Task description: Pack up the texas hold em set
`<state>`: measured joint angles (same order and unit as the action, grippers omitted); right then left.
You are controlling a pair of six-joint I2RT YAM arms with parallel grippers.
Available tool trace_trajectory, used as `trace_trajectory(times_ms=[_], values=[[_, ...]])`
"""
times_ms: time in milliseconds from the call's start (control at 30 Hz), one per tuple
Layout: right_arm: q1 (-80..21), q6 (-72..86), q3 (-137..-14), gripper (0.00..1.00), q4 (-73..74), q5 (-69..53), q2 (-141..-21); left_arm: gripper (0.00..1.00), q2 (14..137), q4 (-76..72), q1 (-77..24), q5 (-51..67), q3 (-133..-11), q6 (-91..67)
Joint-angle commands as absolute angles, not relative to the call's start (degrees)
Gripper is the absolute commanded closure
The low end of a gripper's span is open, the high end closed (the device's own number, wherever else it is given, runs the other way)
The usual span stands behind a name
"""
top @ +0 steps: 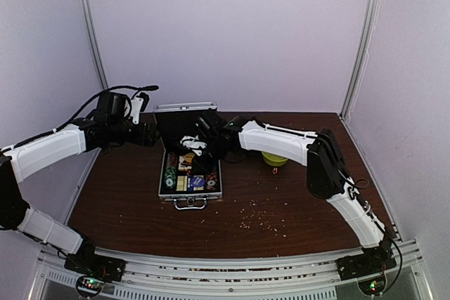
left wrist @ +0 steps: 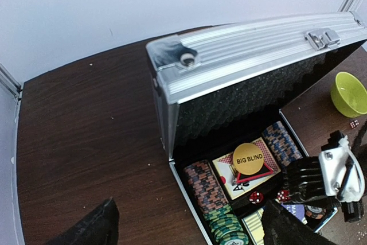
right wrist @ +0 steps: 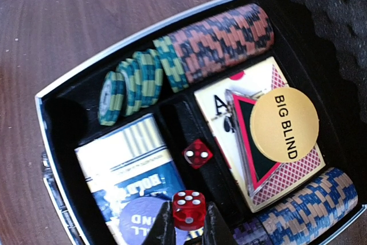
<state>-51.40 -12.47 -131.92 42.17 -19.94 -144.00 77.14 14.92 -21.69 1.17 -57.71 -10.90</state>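
**While pinching a die over the open case**

Noted left gripper (top: 144, 133) at far left, raised above the table (top: 126, 201), just beside the left edge of the lid (top: 184, 121). Checked left wrist view: fingers (left wrist: 106, 222) spread wide, gripping nothing.

Found case (top: 190, 173) lying flat at table centre, lid upright at the back with latch (left wrist: 322, 38) on its top edge.

Logged contents, left to right:
- Along left wall: orange-black chips (left wrist: 203, 185) in a row on edge, with green chips (left wrist: 226, 222) continuing that row toward the near end.
- In far middle bay: red box (right wrist: 289, 173), carrying triangle (right wrist: 251, 142) and a yellow BIG BLIND disc (right wrist: 284, 127) stacked on top.
- In near middle bay: blue box (right wrist: 129, 170), with a purple disc (right wrist: 143, 219) resting on it.
- On the black divider (right wrist: 183, 121) between the two boxes: second die (right wrist: 196, 154).
- Along right wall: blue chips (right wrist: 309, 205).

Placed right gripper (top: 193, 144) over the case interior, reaching in from the right. Confirmed from right wrist view: jaws narrow, closed on a red die (right wrist: 188, 205), five pips up, held above the near end of the divider.

Recorded bowl (top: 274, 158) on the table right of the case, partly hidden behind the right arm. Spotted loose dice (left wrist: 354, 123) on the table just beside it. Saw pale specks (top: 260, 219) scattered over the table nearer the arm bases.
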Motion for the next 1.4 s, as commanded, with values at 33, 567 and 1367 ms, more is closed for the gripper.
trace_trajectory(times_ms=[33, 567, 1367], values=[[-51.16, -11.25, -134.25, 0.87, 40.96, -16.51, -146.01, 0.12, 75.84, 14.06, -21.15, 1.1, -57.94, -10.77], [-51.43, -11.92, -136.1, 0.68, 41.38, -16.65, -145.71, 0.12, 76.28, 14.08, -21.18, 1.36, -58.13, -10.73], [-40.01, -16.46, -83.29, 0.72, 38.65, -10.46, -107.16, 0.13, 76.48, 14.95, -21.13, 1.26, -58.55, -10.42]])
